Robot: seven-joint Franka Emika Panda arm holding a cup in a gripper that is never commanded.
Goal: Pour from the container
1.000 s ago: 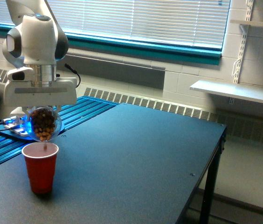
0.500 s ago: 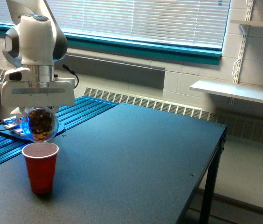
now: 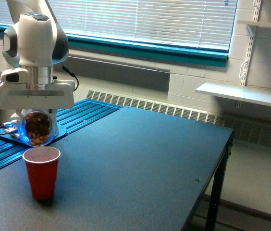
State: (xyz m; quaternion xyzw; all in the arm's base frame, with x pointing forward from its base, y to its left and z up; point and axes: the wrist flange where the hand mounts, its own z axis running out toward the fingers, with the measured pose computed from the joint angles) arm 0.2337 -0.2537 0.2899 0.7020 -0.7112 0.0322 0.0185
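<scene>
holding the container (image 3: 38, 128) on its side, our gripper (image 3: 35, 111) is clamped around the small clear jar at the far left of the scene, and we can see brown nut-like pieces heaped inside it. it hangs just above and slightly to the left of the red cup (image 3: 42, 172), which stands upright near the left edge of the dark table (image 3: 140, 159), apart from the jar. we cannot tell from this view which way the jar's mouth faces or whether any pieces are falling. to do this pour well, we judge that the mouth should sit squarely over the white inside of the cup, so we would bring the jar a touch to the right before tipping further. we would tilt slowly, since the loose pieces may slide out in a rush and bounce off the rim. to the right the tabletop runs bare towards the wall shelf (image 3: 243, 94)
</scene>
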